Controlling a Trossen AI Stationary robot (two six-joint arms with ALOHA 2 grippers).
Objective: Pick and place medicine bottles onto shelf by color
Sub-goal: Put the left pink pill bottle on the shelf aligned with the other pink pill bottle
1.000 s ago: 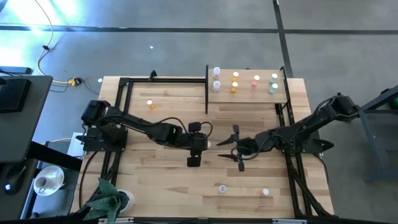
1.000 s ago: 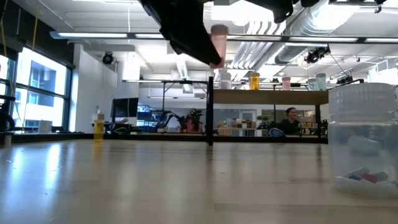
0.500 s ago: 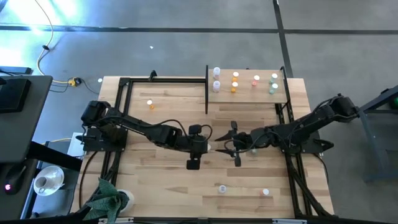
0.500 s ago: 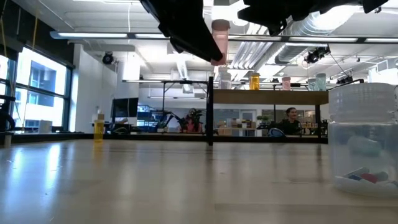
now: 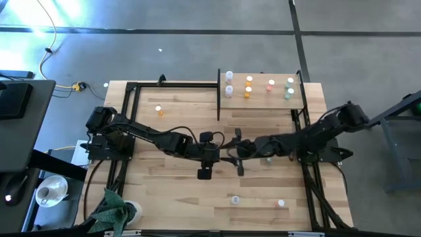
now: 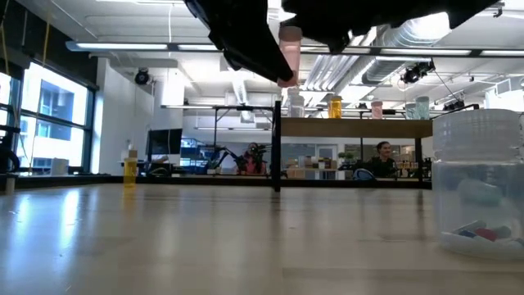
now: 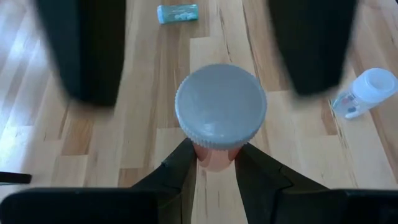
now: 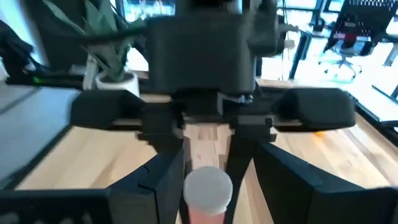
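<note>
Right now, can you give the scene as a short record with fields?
left gripper: jaws shut on pink bottle, white cap, held above table centre
right gripper: jaws open, facing the pink bottle, close beside it
shelf: at far edge, holds white, orange, pink and green bottles
orange bottle: alone, far left of table

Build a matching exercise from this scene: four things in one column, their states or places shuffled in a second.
Things
1. left gripper
2. right gripper
3. lone orange white-capped bottle
4. pale-wood shelf board

States or places
a. open, facing the other arm
b. carries bottles grouped by colour
c. shut on the pink white-capped bottle
d. stands alone on the tabletop, on the left arm's side

Pairs: 1-c, 2-a, 3-d, 4-b
</note>
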